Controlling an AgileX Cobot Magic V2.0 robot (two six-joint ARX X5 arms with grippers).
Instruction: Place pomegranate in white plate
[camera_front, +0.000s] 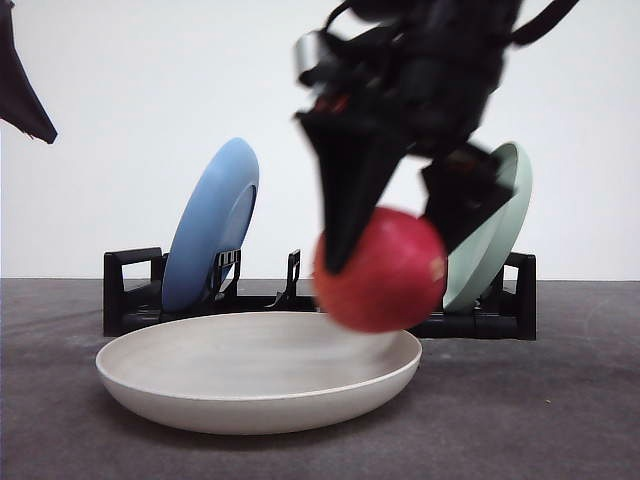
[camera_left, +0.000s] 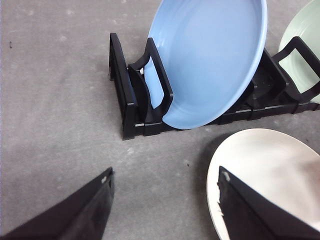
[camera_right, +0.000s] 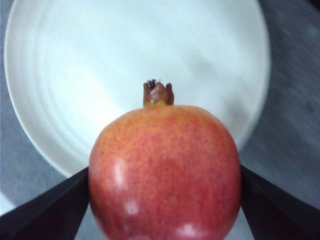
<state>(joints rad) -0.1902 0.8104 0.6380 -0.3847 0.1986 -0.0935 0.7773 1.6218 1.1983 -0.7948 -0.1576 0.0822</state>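
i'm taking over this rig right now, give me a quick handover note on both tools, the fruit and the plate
Right tool: shut on the pomegranate, holding it in the air above the right part of the white plate.
Left tool: open, holding nothing, over the table near the plate's left edge and the black rack.
White plate: flat on the table in front of the rack, nothing in it.
Done: fruit picked up and carried over the plate.
Left: lower it, release it into the plate, pull the right arm clear.

Lab tabletop: blank white backdrop (camera_front: 120, 80)
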